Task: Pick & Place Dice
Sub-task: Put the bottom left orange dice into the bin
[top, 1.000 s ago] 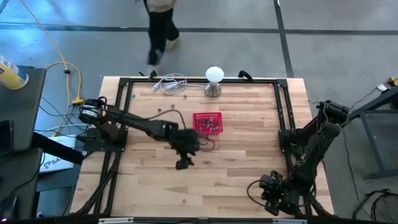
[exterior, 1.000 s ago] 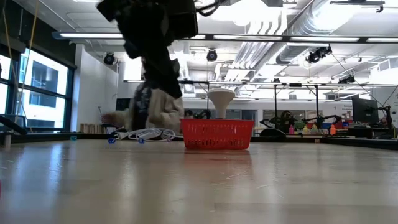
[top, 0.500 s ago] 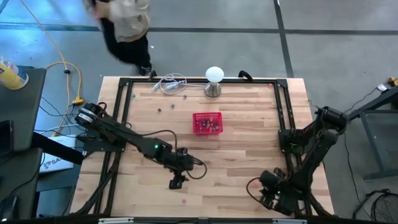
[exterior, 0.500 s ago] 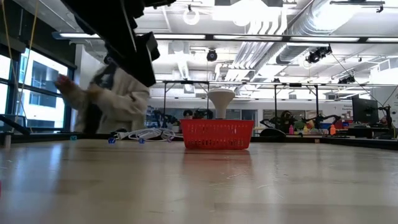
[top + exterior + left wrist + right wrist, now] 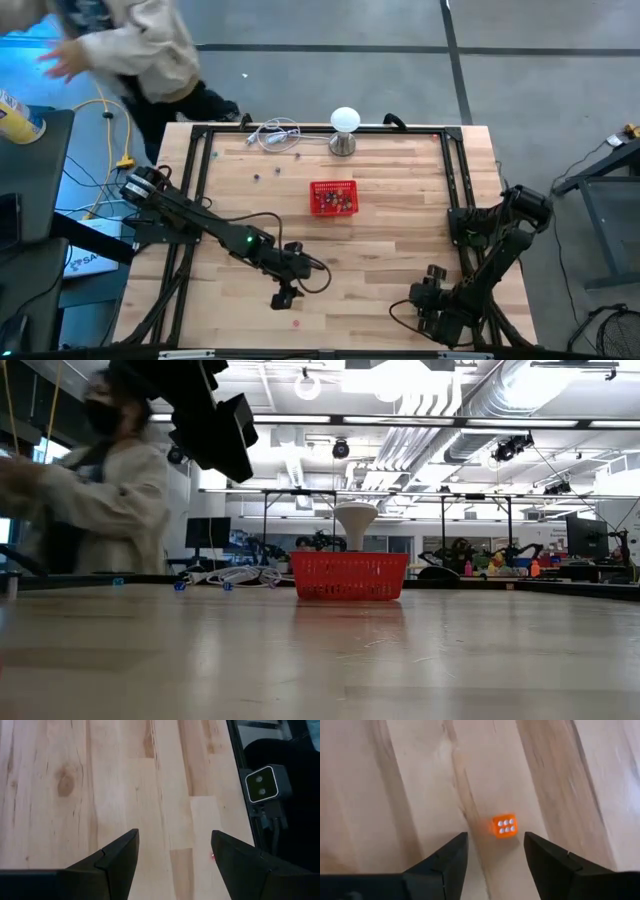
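Observation:
The red mesh basket [image 5: 333,197] [image 5: 349,576] stands on the table's far half with several tiny dice inside. Loose dice lie on the wood left of it [image 5: 256,180] and one red die [image 5: 296,322] lies near the near edge. My left gripper [image 5: 281,299] [image 5: 172,857] hovers open over bare wood just far of that die, which shows as a red speck [image 5: 212,855] beside one finger. My right gripper [image 5: 430,278] [image 5: 495,852] is open near the near right corner, its fingers standing either side of an orange die [image 5: 504,825] that rests on the table, six up.
A white ball lamp [image 5: 344,128] and a coil of white cable [image 5: 272,134] sit at the far edge. A black frame [image 5: 455,190] rims the table. A small black camera box [image 5: 265,782] stands at the near edge. A person [image 5: 130,50] moves beyond the far left corner.
My left gripper has swung away from the basket toward the table's near edge and now hangs over the near middle. My right arm has shifted slightly left. The person behind the table has walked off to the left.

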`<action>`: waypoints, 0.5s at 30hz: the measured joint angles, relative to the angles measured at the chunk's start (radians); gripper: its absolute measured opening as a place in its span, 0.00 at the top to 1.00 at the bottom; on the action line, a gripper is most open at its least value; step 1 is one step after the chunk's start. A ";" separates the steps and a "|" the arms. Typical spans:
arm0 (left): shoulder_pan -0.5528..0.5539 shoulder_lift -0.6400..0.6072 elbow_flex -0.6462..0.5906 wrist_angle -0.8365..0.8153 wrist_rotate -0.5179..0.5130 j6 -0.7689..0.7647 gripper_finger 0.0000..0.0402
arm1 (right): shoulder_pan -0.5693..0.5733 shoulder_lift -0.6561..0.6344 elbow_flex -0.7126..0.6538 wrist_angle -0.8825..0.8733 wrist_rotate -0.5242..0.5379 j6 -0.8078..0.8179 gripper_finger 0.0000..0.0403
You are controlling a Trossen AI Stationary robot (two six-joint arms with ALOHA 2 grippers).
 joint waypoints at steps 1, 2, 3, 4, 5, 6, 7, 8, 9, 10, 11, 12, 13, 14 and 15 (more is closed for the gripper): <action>0.000 0.000 0.000 0.000 0.000 0.000 0.40 | -0.005 0.005 0.001 0.001 0.002 -0.018 0.54; 0.000 0.000 0.000 -0.001 0.000 0.000 0.40 | -0.009 0.007 0.002 0.001 0.000 -0.030 0.55; 0.000 0.000 0.000 -0.001 -0.001 0.000 0.40 | -0.013 0.010 0.002 0.002 -0.001 -0.040 0.55; 0.000 0.000 0.000 -0.001 -0.001 0.000 0.40 | -0.017 0.010 0.003 0.002 -0.003 -0.049 0.55; 0.000 0.000 0.000 0.000 0.000 0.000 0.40 | -0.022 0.010 0.003 0.004 -0.004 -0.059 0.55; 0.000 0.000 0.000 0.000 0.000 0.000 0.40 | -0.028 0.010 0.003 0.006 -0.008 -0.074 0.56; 0.000 0.000 0.000 -0.001 0.000 0.000 0.40 | -0.035 0.010 0.003 0.010 -0.011 -0.093 0.56; 0.000 0.000 0.000 0.000 0.000 0.000 0.40 | -0.039 0.010 0.003 0.013 -0.012 -0.111 0.56; 0.000 0.000 0.000 0.000 0.000 0.000 0.40 | -0.044 0.010 0.003 0.017 -0.012 -0.131 0.57; 0.000 0.000 0.000 0.000 0.000 0.001 0.40 | -0.049 0.010 0.003 0.020 -0.012 -0.148 0.57; 0.000 0.000 0.000 0.000 -0.001 0.001 0.40 | -0.055 0.011 0.003 0.021 -0.012 -0.158 0.57; 0.000 0.000 0.000 0.000 0.000 0.001 0.40 | -0.062 0.011 0.003 0.024 -0.012 -0.171 0.58; 0.000 0.000 0.000 0.000 0.000 0.001 0.40 | -0.068 0.011 0.003 0.025 -0.013 -0.180 0.58; 0.000 0.000 0.000 0.000 0.000 0.001 0.40 | -0.074 0.011 0.002 0.027 -0.015 -0.187 0.58; 0.000 0.000 0.000 0.000 0.000 0.001 0.40 | -0.078 0.011 0.002 0.028 -0.019 -0.193 0.59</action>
